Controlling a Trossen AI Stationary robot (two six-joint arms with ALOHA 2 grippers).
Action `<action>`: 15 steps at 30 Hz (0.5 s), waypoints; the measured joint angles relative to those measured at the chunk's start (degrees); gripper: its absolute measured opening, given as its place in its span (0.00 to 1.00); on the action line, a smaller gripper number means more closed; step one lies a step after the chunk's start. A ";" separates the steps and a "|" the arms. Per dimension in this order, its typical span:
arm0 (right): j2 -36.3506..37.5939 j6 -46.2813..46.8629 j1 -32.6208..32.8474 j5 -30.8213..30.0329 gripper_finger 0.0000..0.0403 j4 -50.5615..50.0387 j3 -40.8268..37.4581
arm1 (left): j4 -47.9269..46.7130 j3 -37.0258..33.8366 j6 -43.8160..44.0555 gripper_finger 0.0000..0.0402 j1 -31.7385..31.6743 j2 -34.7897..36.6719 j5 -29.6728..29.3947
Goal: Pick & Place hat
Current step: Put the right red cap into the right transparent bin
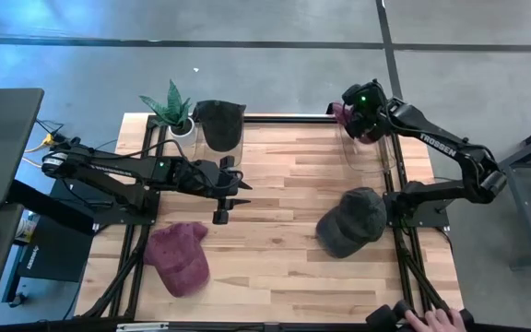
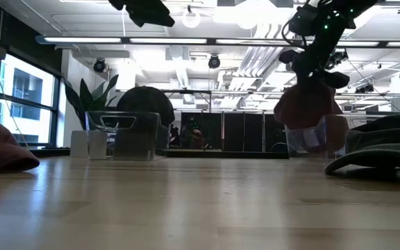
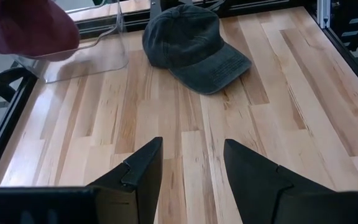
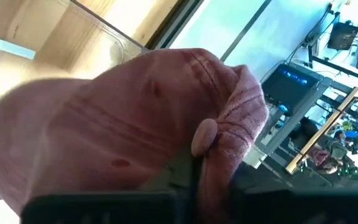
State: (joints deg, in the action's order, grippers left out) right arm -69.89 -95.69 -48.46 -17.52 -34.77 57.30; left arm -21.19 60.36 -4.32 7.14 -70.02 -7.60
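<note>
Right gripper [image 1: 365,118] pinches a maroon cap [image 4: 135,124] by its crown, seemingly so it hangs just above the clear bin [image 1: 372,152] at the table's far right, while the left gripper [image 1: 231,195] waits spread mid-table.

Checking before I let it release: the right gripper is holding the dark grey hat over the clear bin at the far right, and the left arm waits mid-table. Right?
Not quite: the right gripper holds a maroon hat, as the right wrist view shows. The dark grey hat lies on the table. The hat does hang over the clear bin, and the left gripper waits mid-table.
</note>
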 joint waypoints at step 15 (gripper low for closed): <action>0.02 18.05 6.83 -1.50 0.32 -2.02 0.07 | -0.92 0.02 -0.35 0.41 0.00 -0.70 0.63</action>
State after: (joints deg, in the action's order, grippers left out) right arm -69.87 -77.64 -41.63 -19.02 -36.78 57.36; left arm -22.11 60.38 -4.67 7.14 -70.72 -6.96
